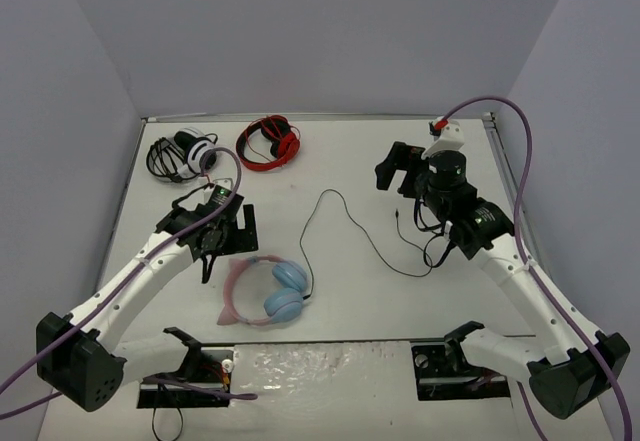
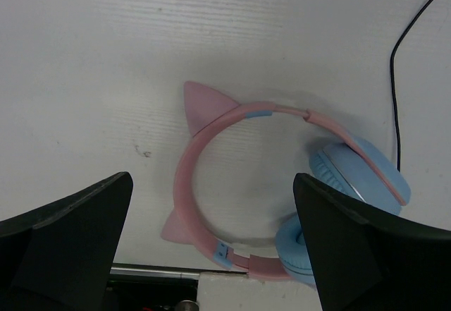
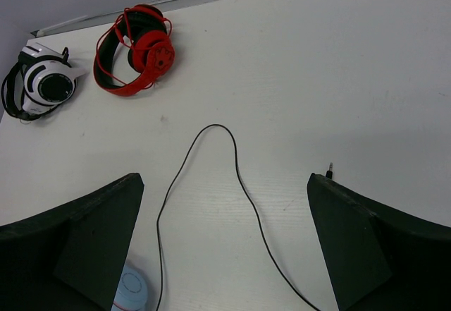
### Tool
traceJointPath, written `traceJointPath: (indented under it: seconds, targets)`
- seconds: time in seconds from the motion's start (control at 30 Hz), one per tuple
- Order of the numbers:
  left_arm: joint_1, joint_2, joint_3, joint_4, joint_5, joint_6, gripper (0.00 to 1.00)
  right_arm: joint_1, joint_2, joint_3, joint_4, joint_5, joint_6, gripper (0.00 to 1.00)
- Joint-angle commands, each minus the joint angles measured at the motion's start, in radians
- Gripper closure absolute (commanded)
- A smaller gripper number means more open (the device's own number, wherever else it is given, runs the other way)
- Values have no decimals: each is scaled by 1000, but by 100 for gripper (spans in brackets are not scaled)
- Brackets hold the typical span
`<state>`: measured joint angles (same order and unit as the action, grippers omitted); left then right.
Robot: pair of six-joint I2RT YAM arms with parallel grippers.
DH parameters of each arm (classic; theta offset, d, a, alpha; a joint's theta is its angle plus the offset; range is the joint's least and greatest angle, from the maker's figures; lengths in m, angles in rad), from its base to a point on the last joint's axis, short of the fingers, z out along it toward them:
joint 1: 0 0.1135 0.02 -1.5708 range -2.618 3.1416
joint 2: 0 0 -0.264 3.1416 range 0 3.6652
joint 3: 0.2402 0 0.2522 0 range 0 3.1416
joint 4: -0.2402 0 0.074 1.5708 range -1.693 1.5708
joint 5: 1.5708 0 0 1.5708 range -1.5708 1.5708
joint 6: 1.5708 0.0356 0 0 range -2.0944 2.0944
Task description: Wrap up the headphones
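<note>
The headphones (image 1: 265,291) lie flat near the table's front edge, with a pink cat-eared headband (image 2: 211,145) and light blue ear cups (image 2: 359,177). Their thin black cable (image 1: 340,211) runs up from the cups, arches over and trails right to a loose plug (image 3: 329,173). My left gripper (image 1: 224,233) hangs open just behind the headband, and its fingers (image 2: 70,240) frame the band without touching it. Above the right part of the cable my right gripper (image 1: 398,175) is open and holds nothing. The cable (image 3: 236,170) passes between its fingers (image 3: 366,247) on the table below.
Red-and-black headphones (image 1: 268,143) and black-and-white headphones (image 1: 185,154) sit at the back left, also seen as the red pair (image 3: 137,50) and the white pair (image 3: 46,85). Grey walls enclose the table. The headphones lie close to the table's front edge (image 2: 176,272).
</note>
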<state>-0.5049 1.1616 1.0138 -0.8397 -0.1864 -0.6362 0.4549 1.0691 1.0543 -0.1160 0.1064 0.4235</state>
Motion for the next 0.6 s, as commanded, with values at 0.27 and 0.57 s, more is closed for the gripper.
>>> traceJointPath:
  seconds: [0.27, 0.57]
  targets:
    - [-3, -86, -119, 14, 104, -126, 4, -1, 0, -49, 127, -43, 26, 0]
    - [-3, -152, -295, 80, 145, -245, 7, -1, -7, -66, 139, -39, 18, 0]
